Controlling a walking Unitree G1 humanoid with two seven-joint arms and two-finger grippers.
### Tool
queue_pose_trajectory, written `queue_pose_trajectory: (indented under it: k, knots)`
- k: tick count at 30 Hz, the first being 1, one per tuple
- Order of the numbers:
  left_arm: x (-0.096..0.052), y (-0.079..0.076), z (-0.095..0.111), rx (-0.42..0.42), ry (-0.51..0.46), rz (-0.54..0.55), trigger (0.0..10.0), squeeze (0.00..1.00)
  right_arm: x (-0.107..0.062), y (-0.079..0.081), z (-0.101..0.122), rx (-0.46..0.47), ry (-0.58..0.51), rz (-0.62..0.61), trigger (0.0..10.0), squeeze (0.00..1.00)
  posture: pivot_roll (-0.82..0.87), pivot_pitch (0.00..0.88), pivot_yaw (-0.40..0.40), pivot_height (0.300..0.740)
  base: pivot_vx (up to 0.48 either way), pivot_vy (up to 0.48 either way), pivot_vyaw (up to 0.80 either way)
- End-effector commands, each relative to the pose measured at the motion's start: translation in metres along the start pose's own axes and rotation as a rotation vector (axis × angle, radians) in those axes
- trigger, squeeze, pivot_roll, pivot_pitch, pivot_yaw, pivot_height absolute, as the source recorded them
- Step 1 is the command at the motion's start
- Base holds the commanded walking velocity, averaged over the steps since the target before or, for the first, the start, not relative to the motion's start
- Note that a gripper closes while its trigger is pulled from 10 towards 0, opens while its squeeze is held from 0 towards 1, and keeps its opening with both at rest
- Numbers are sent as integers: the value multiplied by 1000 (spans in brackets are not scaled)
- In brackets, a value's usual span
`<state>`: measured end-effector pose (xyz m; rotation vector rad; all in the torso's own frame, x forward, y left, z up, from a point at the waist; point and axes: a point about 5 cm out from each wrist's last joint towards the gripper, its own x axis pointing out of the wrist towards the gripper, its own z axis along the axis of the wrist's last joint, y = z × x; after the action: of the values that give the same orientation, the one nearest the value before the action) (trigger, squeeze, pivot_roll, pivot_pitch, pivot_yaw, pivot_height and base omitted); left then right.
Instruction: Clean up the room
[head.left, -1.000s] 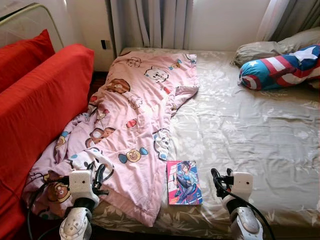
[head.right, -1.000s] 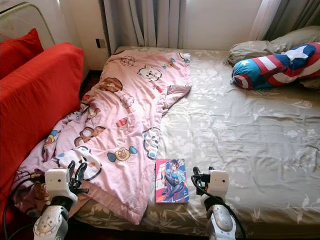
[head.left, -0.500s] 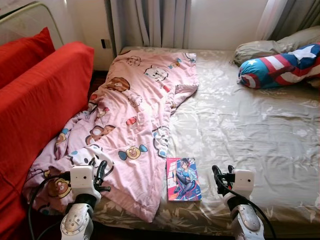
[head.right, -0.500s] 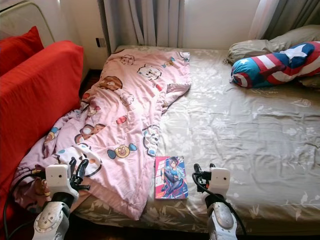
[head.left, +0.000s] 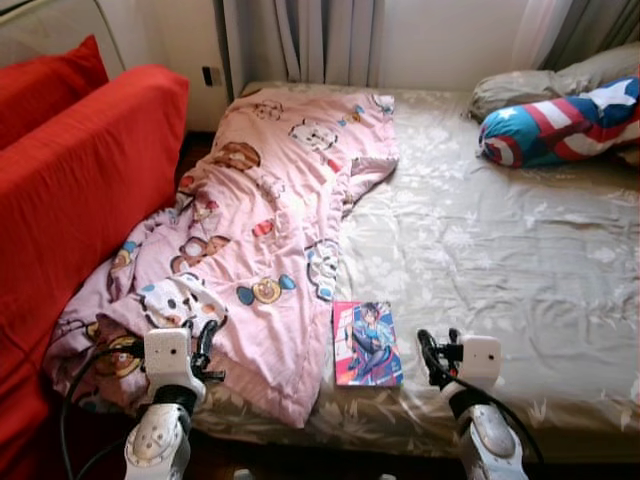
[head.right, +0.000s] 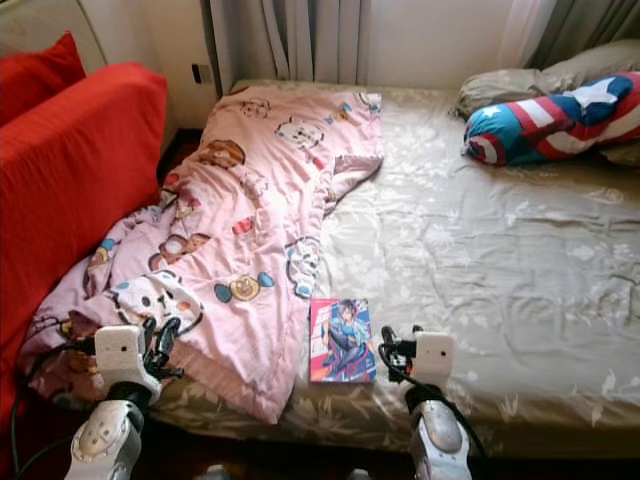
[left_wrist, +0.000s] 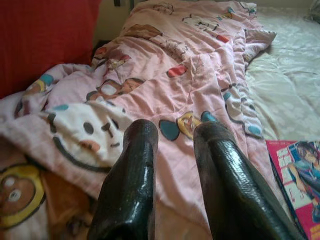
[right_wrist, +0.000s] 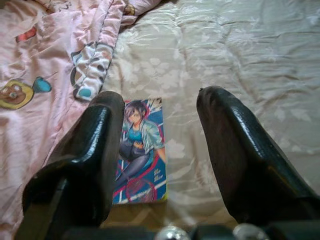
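Just ahead of my right gripper (right_wrist: 157, 145), slightly toward my left side, the book (head.left: 367, 343) lay flat on the bed (head.left: 520, 260), long axis running away from me, touching the pink blanket (head.left: 270, 220) edge. Right fingers were wide, holding nothing. Left gripper (left_wrist: 175, 175) sat over the blanket, fingers narrowly apart, farther off. Right arm looked the better pick.

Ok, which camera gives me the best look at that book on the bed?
The right wrist view: the colourful illustrated-cover paperback book lies flat on the beige floral bedsheet, framed between the open right end effector fingers. Both eye views show it whole but small. The left wrist view catches one corner.
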<state>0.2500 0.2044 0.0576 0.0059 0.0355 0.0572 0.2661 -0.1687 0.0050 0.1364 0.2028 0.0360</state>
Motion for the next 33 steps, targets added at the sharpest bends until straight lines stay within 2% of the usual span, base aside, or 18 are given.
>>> queue_pose_trajectory:
  k: [1, 8, 13, 29, 33]
  knots:
    - [-2, -3, -1, -13, 13, -10, 10000, 0, -2, 1, -3, 1, 14, 6, 10000, 0, 47, 125, -50, 661, 0, 0, 0]
    - [-2, -4, -1, -16, 23, -18, 10000, 0, -1, 4, -6, -9, 52, 21, 10000, 0, 50, 123, -50, 661, 0, 0, 0]
    - [-2, -5, -2, -18, 27, -22, 10000, 0, 0, 5, -6, 4, 39, 30, 10000, 0, 56, 116, -47, 629, 0, 0, 0]
    - [0, -9, -2, -23, 35, -46, 10000, 0, 1, 8, -6, 5, 57, 38, 10000, 0, 56, 103, -37, 629, 0, 0, 0]
    - [0, -9, -1, -24, 35, -48, 10000, 0, 0, 8, -5, 25, 31, 37, 10000, 0, 55, 110, -38, 624, 0, 0, 0]
